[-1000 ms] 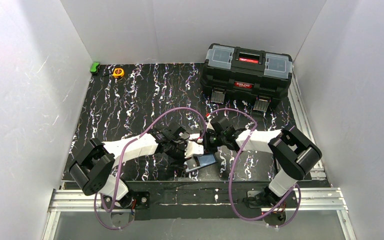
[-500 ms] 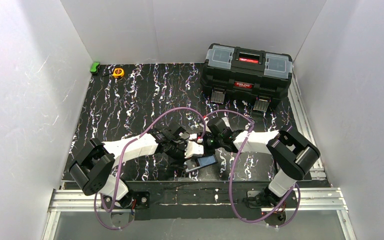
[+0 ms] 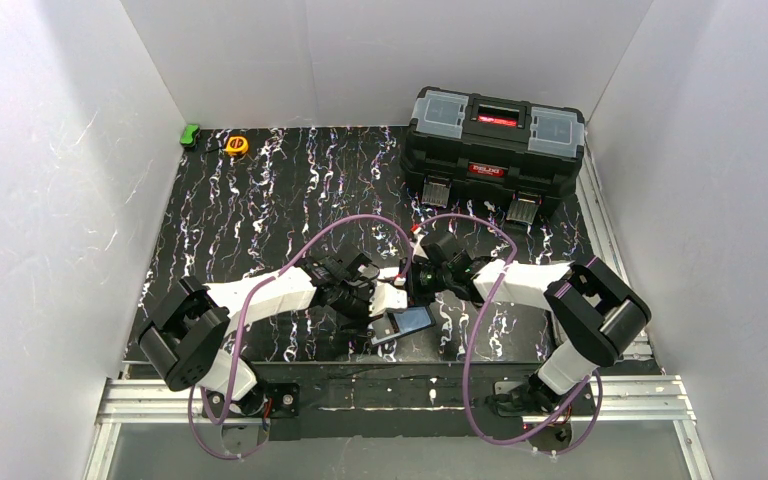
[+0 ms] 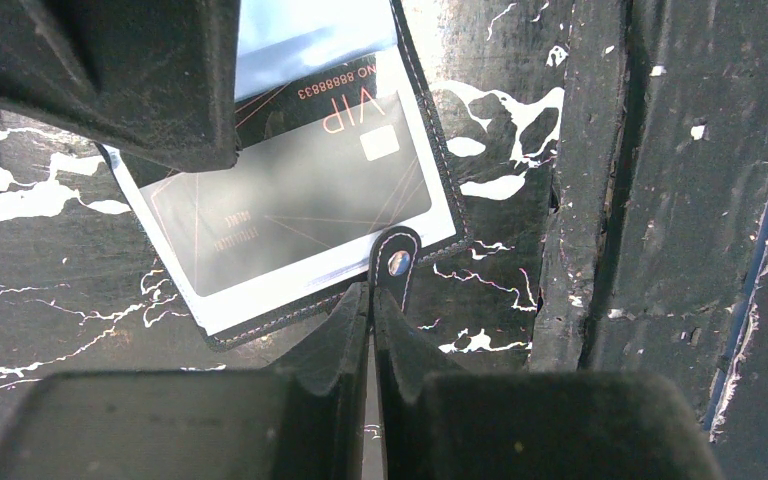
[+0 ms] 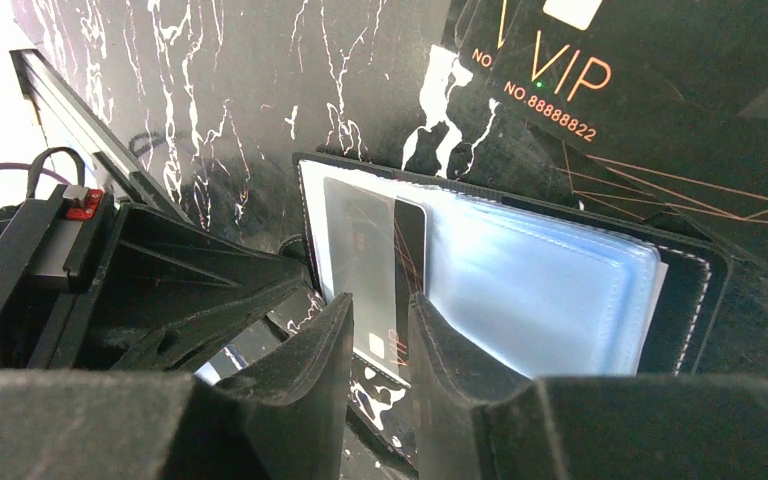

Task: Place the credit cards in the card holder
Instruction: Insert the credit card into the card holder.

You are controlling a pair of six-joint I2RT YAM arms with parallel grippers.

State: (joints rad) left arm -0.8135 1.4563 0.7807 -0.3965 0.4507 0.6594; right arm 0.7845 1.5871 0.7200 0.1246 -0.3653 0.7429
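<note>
The card holder (image 3: 405,322) lies open near the table's front edge, its bluish sleeves (image 5: 540,290) facing up. A dark grey VIP card (image 4: 290,200) sits in one sleeve and also shows in the right wrist view (image 5: 408,260). My left gripper (image 4: 371,292) is shut on the holder's edge by the clasp tab (image 4: 397,263). My right gripper (image 5: 378,320) hovers over the sleeved card with its jaws slightly apart and nothing between them. Loose black VIP cards (image 5: 610,90) lie on the table just beyond the holder.
A large black toolbox (image 3: 495,145) stands at the back right. A yellow tape measure (image 3: 236,145) and a small green object (image 3: 190,134) sit at the back left. The table's front edge and rail (image 4: 600,200) run right beside the holder.
The right arm has shifted slightly above the holder and back. The left gripper and the holder have stayed in place.
</note>
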